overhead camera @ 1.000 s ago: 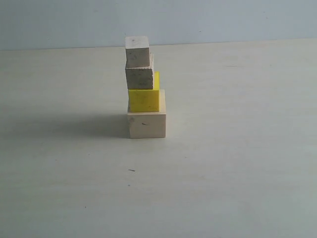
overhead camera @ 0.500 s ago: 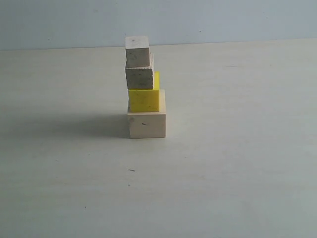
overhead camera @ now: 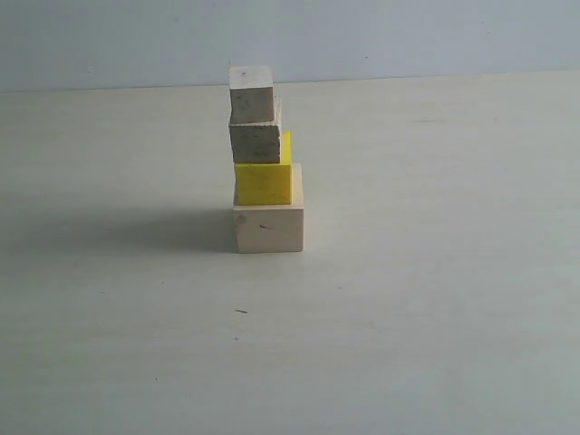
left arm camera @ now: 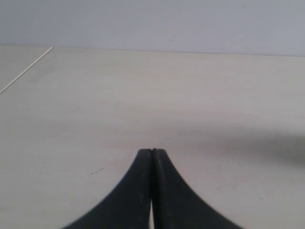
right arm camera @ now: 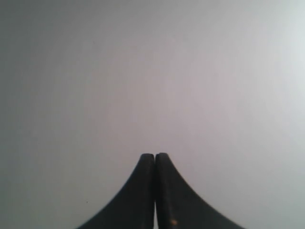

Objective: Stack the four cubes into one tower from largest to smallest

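Observation:
In the exterior view the tower stands on the pale table (overhead camera: 408, 299), left of centre. Its base is the large pale wood cube (overhead camera: 269, 228). On that sits the bright yellow cube (overhead camera: 264, 182), then a grainy grey-tan cube (overhead camera: 255, 141), and a small pale cube (overhead camera: 251, 93) tops the column. Each upper cube sits toward the base's left side. Neither arm shows in the exterior view. My left gripper (left arm camera: 152, 150) is shut and empty above bare table. My right gripper (right arm camera: 155, 155) is shut and empty before a plain grey surface. No cube appears in either wrist view.
A blue-grey wall (overhead camera: 408, 36) rises behind the table's far edge. The tower casts a soft shadow (overhead camera: 136, 231) to its left. A thin white line (left arm camera: 26, 71) crosses the table corner in the left wrist view.

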